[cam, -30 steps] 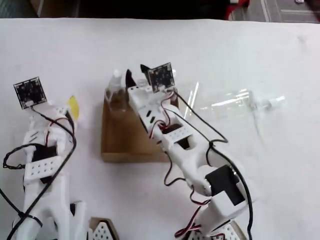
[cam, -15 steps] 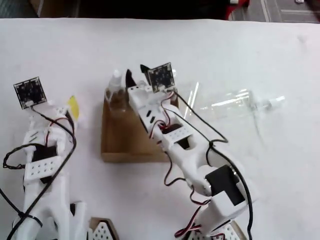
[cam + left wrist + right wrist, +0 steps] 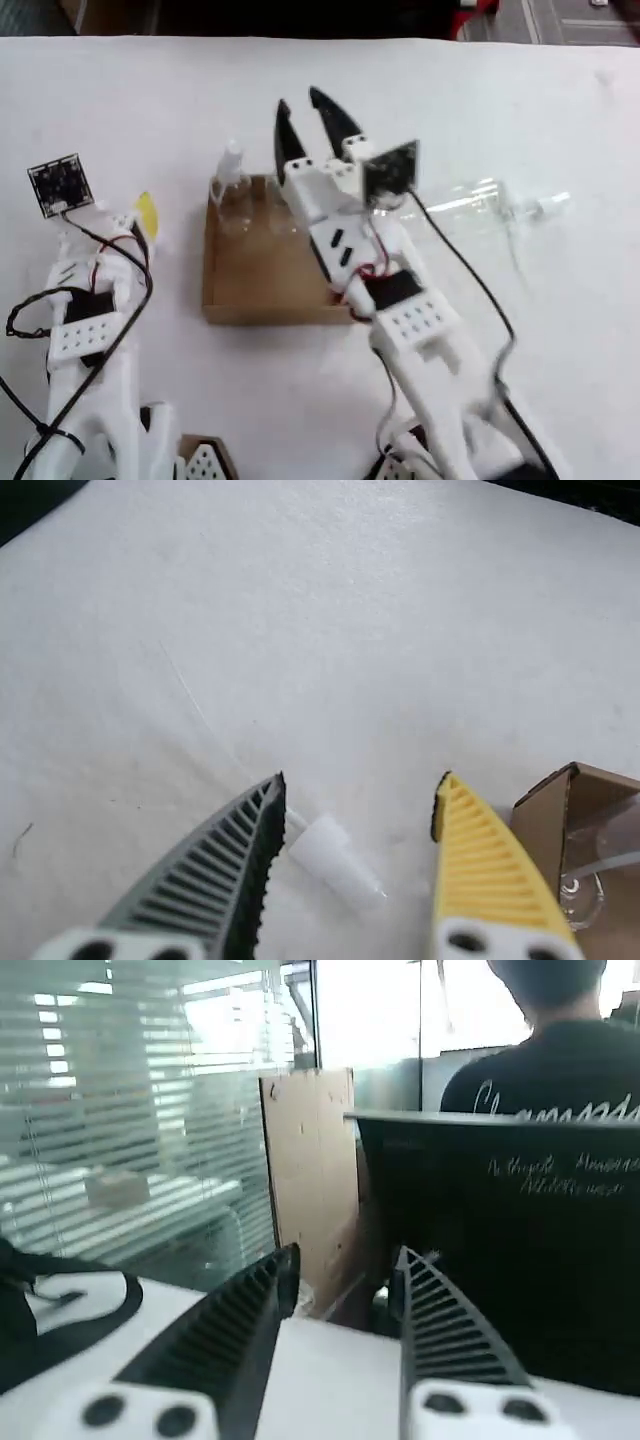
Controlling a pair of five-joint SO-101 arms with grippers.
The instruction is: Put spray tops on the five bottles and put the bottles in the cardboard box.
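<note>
A shallow cardboard box (image 3: pixel 240 295) lies between the two arms. In its far left corner stands a clear bottle (image 3: pixel 232 190) with a white spray top on it, and a second clear bottle (image 3: pixel 281 212) shows beside it. Another capped clear bottle (image 3: pixel 478 205) lies on its side on the table, right of the box. My right gripper (image 3: pixel 298 98) is raised beyond the box's far edge, open and holding nothing (image 3: pixel 347 1251). My left gripper (image 3: pixel 361 778) is open low over the table left of the box, and a loose white spray top (image 3: pixel 335 865) lies between its fingers.
The box's corner (image 3: pixel 560 805), with a clear bottle (image 3: pixel 600 870) inside, sits close beside my left gripper's yellow finger (image 3: pixel 480 865). White tabletop (image 3: pixel 450 90) stretches beyond the box. A dark chair (image 3: pixel 500 1230) stands past the table's far edge.
The right arm has risen out of the box and swung up and to the right, its gripper now open. The capped bottle stays standing in the box. The left arm has not moved.
</note>
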